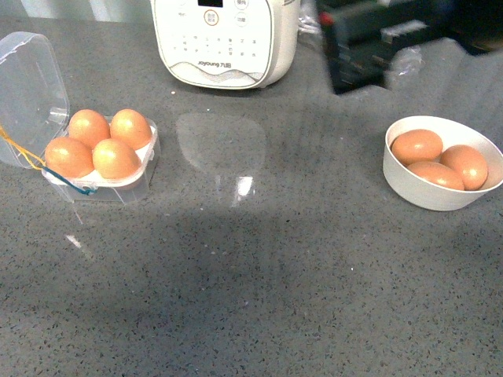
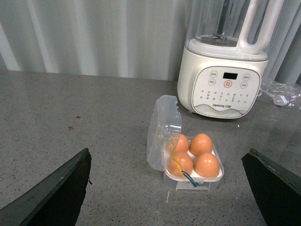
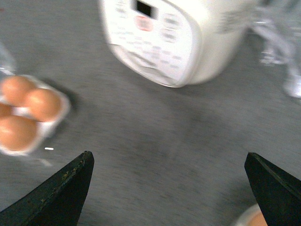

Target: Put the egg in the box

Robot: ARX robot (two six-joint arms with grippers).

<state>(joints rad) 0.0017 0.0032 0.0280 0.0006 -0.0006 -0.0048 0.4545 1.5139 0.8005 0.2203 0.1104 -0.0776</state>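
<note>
From the front, the box [image 1: 118, 188] sits at the left of the grey speckled counter [image 1: 275, 298] with its clear lid [image 1: 27, 86] thrown open and leaning back to the left. Four orange-brown eggs [image 1: 116, 159] fill all four slots, touching one another, and a yellow loop [image 1: 20, 149] and a blue loop [image 1: 78, 187] trail over the near-left corner. Well apart at the right stands a round white bowl [image 1: 409, 192] holding three more eggs [image 1: 417, 145] packed together. A white appliance [image 1: 224, 39] with a control panel stands at the back between the two containers; an arm shows, dark and blurred, at the top right. In the left wrist view the box [image 2: 207, 181] lies on the counter with its lid [image 2: 162, 127] upright beside the four eggs [image 2: 207, 165], and the appliance [image 2: 223, 80] is just behind it. The left gripper [image 2: 168, 150] hangs above the counter, short of the box, its dark fingers [image 2: 61, 188] spread wide with nothing between them. The right wrist view is blurred: the box [image 3: 59, 120] and its eggs [image 3: 42, 104] sit at one edge, the appliance [image 3: 164, 42] further off, and a sliver of the bowl [image 3: 244, 217] in a corner. The right gripper [image 3: 168, 154] is likewise spread wide and empty, its fingers [image 3: 61, 188] over bare counter.
</note>
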